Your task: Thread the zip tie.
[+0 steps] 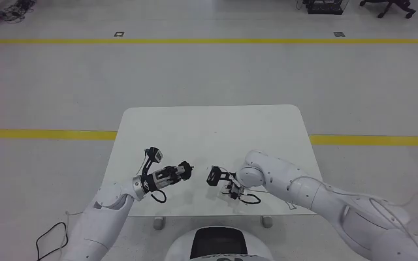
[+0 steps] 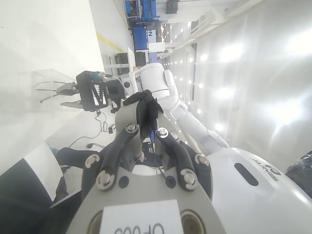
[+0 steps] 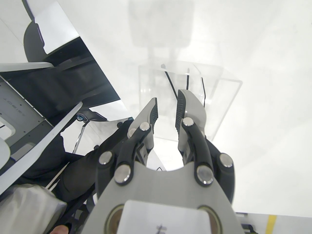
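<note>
The right gripper's (image 3: 167, 97) fingers (image 3: 192, 108) are spread, with an open gap between the ribbed pads. They point straight down at a clear holder (image 3: 226, 103) just beneath them. Three black zip ties (image 3: 170, 82) stand upright in that holder, apart from one another. One of them lines up with the gap, though nothing is pinched yet. Standing the ties on end probably serves the grasp, since one lying flat on the table (image 1: 209, 130) would give the pads little to close on.

The left gripper's (image 2: 145, 105) fingers (image 2: 126, 116) are pressed together, pinching a dark lump (image 2: 146, 97) at their tips (whether it is a zip tie's head or something else, I cannot tell). This gripper lies roughly level above the table, to the left of the right one. It points toward the right gripper, near it but not touching. I judge it is placed there as the second hand for the threading, close enough that a tie lifted from the holder could be brought across to it.

Both grippers hang over the near middle of the table, with the holder on the tabletop under the right one.
</note>
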